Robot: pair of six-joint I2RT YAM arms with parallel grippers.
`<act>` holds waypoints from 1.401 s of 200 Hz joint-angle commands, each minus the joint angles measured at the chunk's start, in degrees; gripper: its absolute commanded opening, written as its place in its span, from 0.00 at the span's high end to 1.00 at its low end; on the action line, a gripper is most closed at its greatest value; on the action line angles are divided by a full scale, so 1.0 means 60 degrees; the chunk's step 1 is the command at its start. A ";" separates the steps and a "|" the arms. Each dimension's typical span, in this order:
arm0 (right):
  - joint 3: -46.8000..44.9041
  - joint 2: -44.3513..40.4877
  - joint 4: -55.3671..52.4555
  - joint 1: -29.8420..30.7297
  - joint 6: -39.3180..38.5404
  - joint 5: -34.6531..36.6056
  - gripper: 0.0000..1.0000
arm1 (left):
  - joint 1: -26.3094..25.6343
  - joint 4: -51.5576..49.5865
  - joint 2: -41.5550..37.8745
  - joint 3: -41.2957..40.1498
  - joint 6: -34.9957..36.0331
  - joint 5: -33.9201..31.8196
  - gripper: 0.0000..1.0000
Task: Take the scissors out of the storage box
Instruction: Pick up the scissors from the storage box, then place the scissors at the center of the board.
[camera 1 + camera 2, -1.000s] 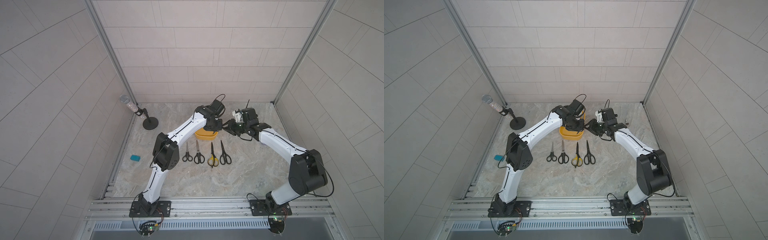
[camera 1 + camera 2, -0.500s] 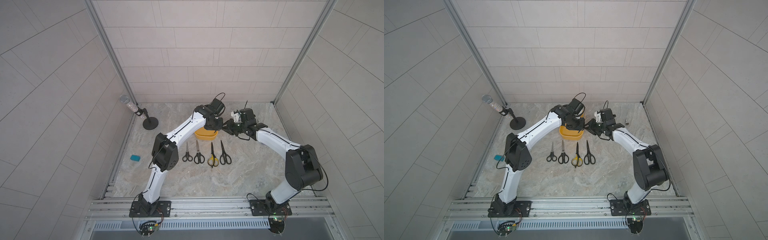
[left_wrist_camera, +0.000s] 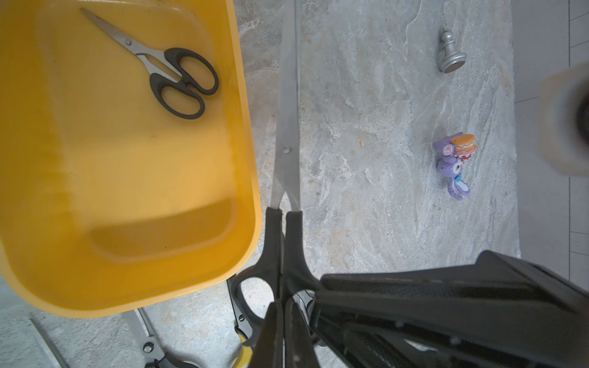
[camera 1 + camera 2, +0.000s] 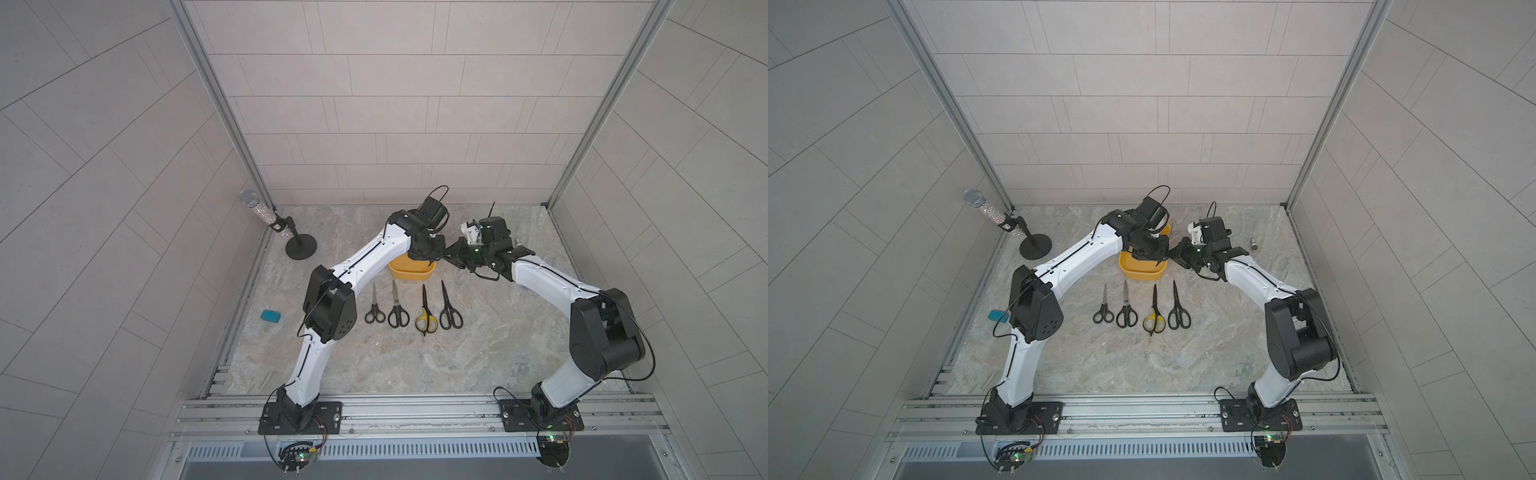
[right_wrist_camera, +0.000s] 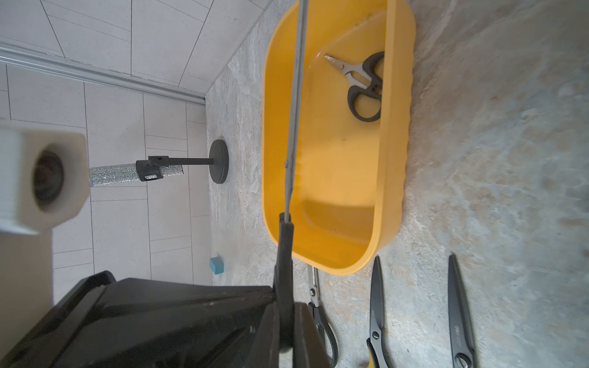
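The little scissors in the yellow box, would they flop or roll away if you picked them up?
Probably stiff: the little scissors have steel blades, closed together. They lie flat, so rolling seems unlikely. They may slide on the smooth yellow box floor.

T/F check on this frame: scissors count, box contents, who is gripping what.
1. Four pairs of scissors lie in a row on the table. True.
2. The storage box is empty. False: a small black-handled pair lies in it.
3. The left gripper and right gripper are both shut on the same large scissors. True.
4. The yellow-handled scissors are in the box. False: they lie on the table, in the row.
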 commanded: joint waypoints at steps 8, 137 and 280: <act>-0.0041 0.0040 -0.0219 -0.0074 -0.0287 0.0030 1.00 | 0.0126 0.0174 -0.0436 -0.0122 -0.0111 0.0165 0.62; -0.0279 -0.1644 -0.7516 -0.1691 -0.4305 0.1126 1.00 | 0.2126 0.0737 -0.2681 -0.3292 0.0561 -0.0428 0.44; -0.1252 -0.0825 -0.6834 -0.0954 -0.5102 0.2060 1.00 | 0.2980 0.1834 -0.3449 -0.4857 0.0521 -0.0322 0.46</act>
